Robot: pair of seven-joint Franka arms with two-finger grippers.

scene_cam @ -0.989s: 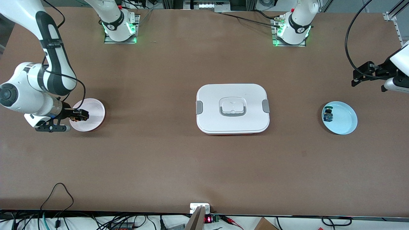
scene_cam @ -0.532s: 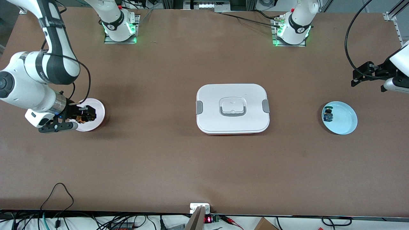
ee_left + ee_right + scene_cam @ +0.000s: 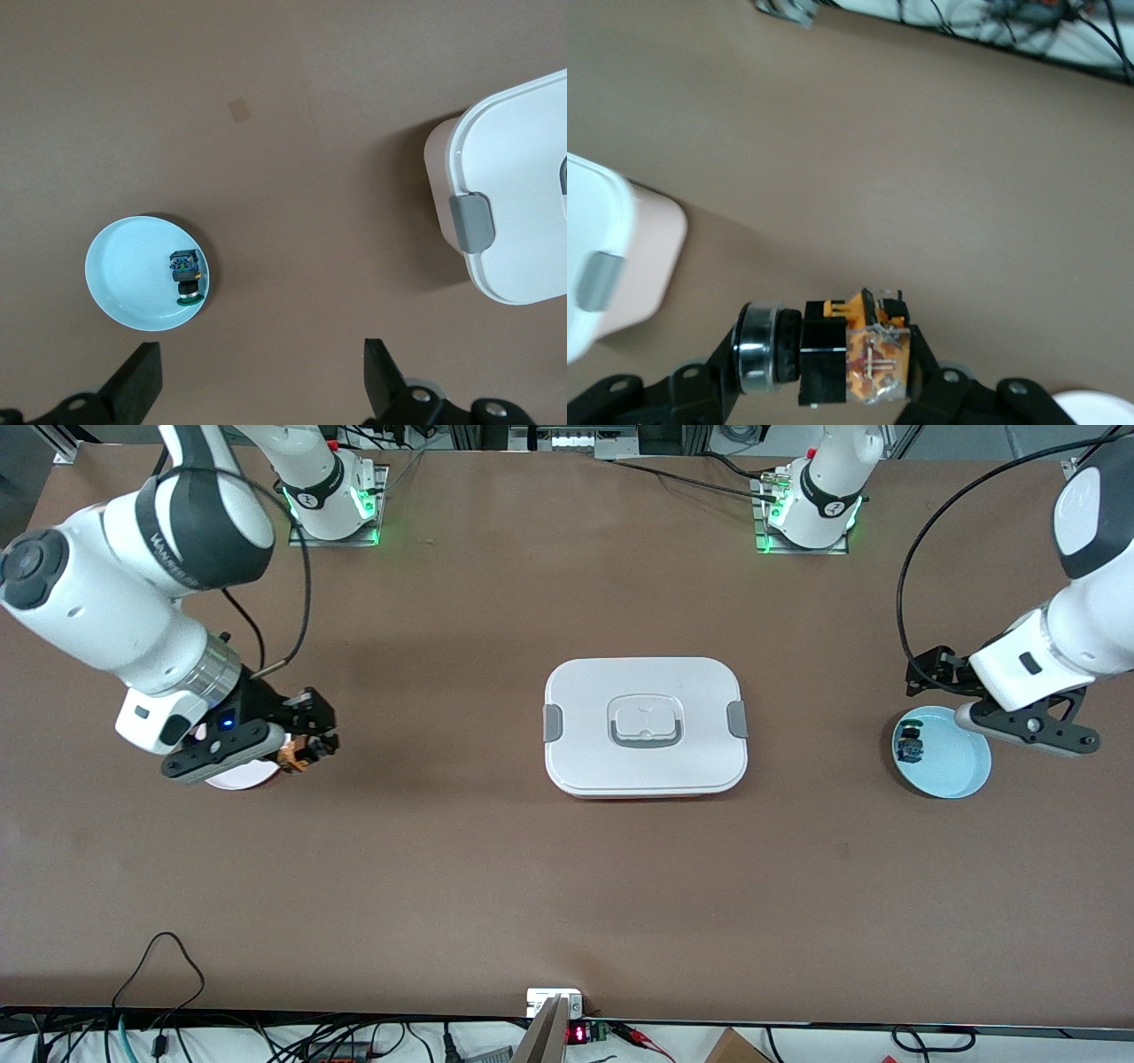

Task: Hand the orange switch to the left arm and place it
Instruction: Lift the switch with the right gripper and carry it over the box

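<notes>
**Switch lifted off pink plate; left arm swings in**

The right gripper (image 3: 306, 751), jaws pinching the orange switch (image 3: 292, 756), has risen from over the pink plate (image 3: 232, 777) and now hangs over bare table at that plate's edge, toward the box (image 3: 645, 726). The left gripper (image 3: 939, 677), jaws spread wide and holding nothing, has moved in from the table's end to hover over the blue plate (image 3: 952, 766), where the blue-based switch (image 3: 909, 745) lies unmoved. The box sits mid-table, unchanged.
</notes>
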